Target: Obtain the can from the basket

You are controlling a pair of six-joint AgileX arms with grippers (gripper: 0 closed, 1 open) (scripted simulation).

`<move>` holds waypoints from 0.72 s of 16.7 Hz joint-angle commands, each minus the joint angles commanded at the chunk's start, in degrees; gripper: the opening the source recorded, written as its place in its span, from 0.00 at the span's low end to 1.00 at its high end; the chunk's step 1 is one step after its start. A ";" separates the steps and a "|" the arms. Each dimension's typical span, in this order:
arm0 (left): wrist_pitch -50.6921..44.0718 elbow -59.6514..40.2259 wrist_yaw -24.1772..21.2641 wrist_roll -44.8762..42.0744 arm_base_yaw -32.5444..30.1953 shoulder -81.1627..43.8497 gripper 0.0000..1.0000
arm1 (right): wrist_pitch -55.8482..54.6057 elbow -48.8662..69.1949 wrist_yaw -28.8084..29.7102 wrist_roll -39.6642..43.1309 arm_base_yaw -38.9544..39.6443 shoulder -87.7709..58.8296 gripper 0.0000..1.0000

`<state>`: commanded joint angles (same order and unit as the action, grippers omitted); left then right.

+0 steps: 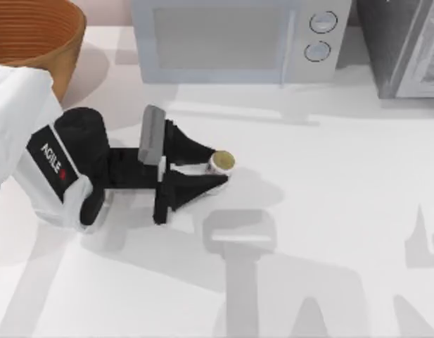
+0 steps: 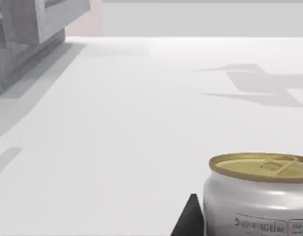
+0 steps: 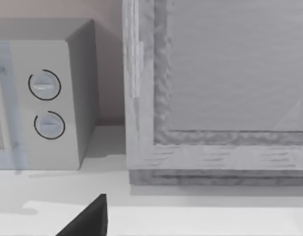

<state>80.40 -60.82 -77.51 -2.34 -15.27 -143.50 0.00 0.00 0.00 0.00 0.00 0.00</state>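
While our left gripper (image 1: 218, 171) lies low over the white table (image 1: 329, 211), its two fingers close on the can (image 1: 221, 162).
We see the can upright on the table near the middle, outside the basket (image 1: 34, 32) at the far left corner.

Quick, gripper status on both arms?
Left gripper: closed on the can, out on the table, clear of the basket.
Right gripper: cannot be told.
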 joint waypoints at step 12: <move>0.00 0.00 0.00 0.00 0.00 0.00 0.60 | 0.00 0.00 0.00 0.00 0.00 0.00 1.00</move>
<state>80.40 -60.82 -77.51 -2.34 -15.27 -143.50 0.00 0.00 0.00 0.00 0.00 0.00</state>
